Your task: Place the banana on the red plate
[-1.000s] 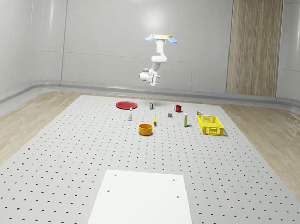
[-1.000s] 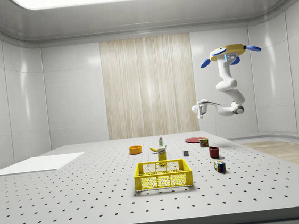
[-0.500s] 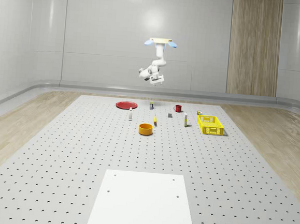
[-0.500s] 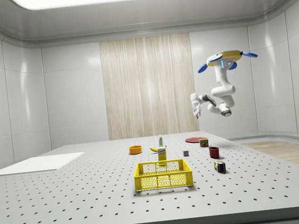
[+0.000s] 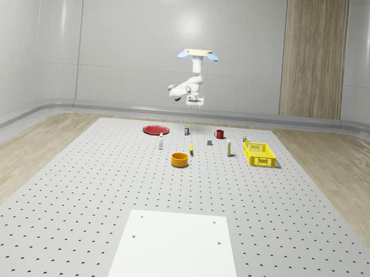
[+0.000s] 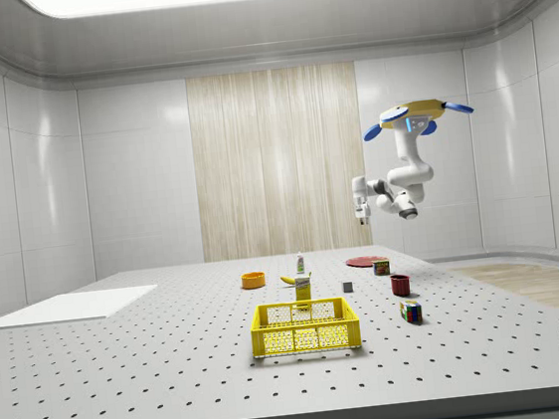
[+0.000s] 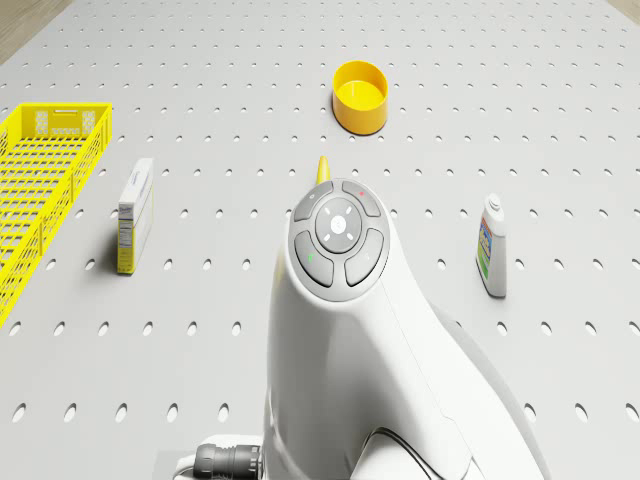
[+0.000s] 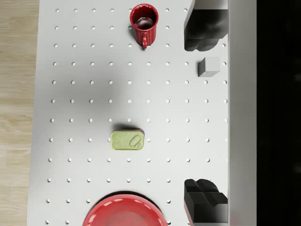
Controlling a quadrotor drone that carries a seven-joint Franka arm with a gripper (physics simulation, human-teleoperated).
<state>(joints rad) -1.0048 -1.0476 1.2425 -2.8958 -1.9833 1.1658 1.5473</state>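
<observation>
Drone view: banana [image 7: 322, 169] mostly hidden behind arm; claw [image 8: 205, 113] wide open, empty, above table, drone hovering.

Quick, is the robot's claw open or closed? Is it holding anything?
End effector: open, holding nothing, high in the air over the table, with the fingertips spread wide apart.

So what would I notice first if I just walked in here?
Probably the drone hovering high over the far end of the table, its white arm folded and its gripper open, pointing down. Then the bright colours below: the yellow crate, the red plate and the orange bowl.
</observation>
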